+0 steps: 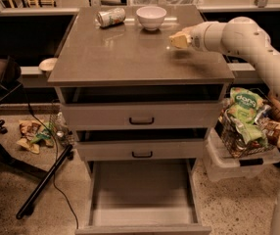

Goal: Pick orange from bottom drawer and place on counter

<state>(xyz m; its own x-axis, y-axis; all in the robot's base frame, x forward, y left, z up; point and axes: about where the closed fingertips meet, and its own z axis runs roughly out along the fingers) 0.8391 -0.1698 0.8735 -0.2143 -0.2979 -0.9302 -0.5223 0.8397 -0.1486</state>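
Note:
My gripper (178,39) hangs just above the right rear part of the counter (130,58), at the end of the white arm (243,38) that reaches in from the right. The orange is out of view: none shows on the counter or in the drawer. The bottom drawer (142,192) is pulled out at the foot of the cabinet, and its grey floor is bare. It lies far below and in front of the gripper.
A white bowl (151,17) and a tipped can (111,17) sit at the counter's back edge. The two upper drawers (141,116) are slightly open. A basket of snack bags (245,126) stands to the right, and a black stand leg (42,180) and cable lie on the floor left.

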